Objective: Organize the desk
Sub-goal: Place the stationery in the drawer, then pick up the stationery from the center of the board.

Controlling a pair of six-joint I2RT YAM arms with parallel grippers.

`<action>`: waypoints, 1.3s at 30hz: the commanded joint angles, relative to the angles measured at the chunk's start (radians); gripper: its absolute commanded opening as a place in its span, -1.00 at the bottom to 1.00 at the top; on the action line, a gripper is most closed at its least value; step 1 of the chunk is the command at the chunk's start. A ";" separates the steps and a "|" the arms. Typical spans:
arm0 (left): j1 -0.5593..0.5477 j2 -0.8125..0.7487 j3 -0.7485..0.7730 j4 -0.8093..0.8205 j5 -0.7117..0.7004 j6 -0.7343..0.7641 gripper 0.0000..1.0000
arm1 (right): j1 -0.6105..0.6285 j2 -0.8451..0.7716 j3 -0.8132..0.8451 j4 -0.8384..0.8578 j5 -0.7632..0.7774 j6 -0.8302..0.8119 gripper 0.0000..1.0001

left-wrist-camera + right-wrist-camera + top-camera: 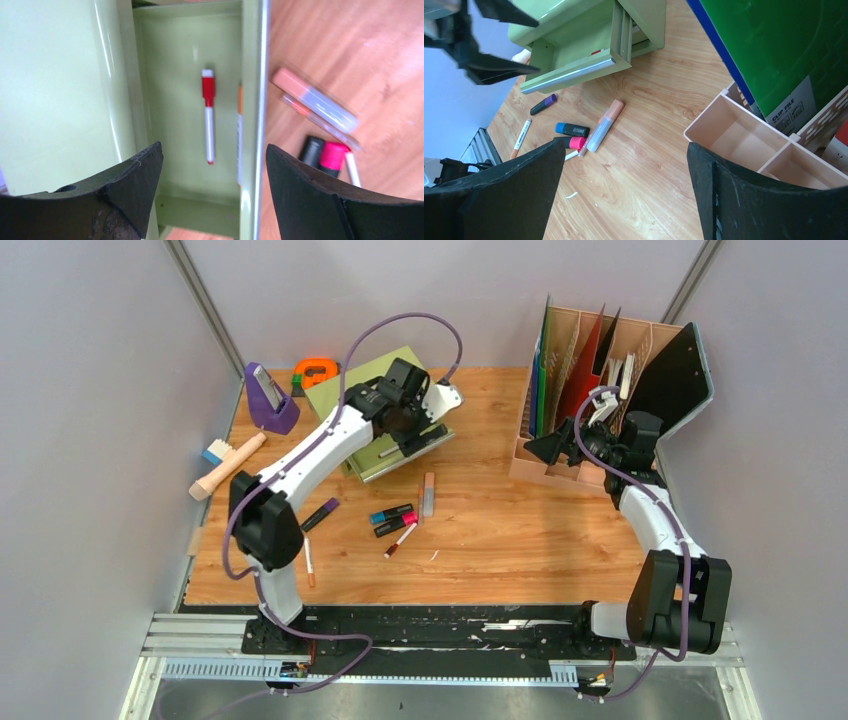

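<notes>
Above the open drawer (170,45), the left hand (213,150) is held spread, empty; red marker (208,115) seen inside. Likewise spread: the right hand (625,146). Pen stowing judged underway; loose markers (392,515) on the surface (500,540) should be gripped next.

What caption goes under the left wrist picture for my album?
Open left gripper over a red marker lying in the green drawer.

We see pale grey-lilac walls (90,390) closing in on three sides, slim metal posts (206,305) running up both back corners, and a grey floor (400,702) under even light.
</notes>
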 commanded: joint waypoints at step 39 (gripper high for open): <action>-0.106 -0.418 -0.893 0.152 0.460 0.226 0.54 | -0.015 -0.061 -0.029 0.073 -0.009 0.017 0.92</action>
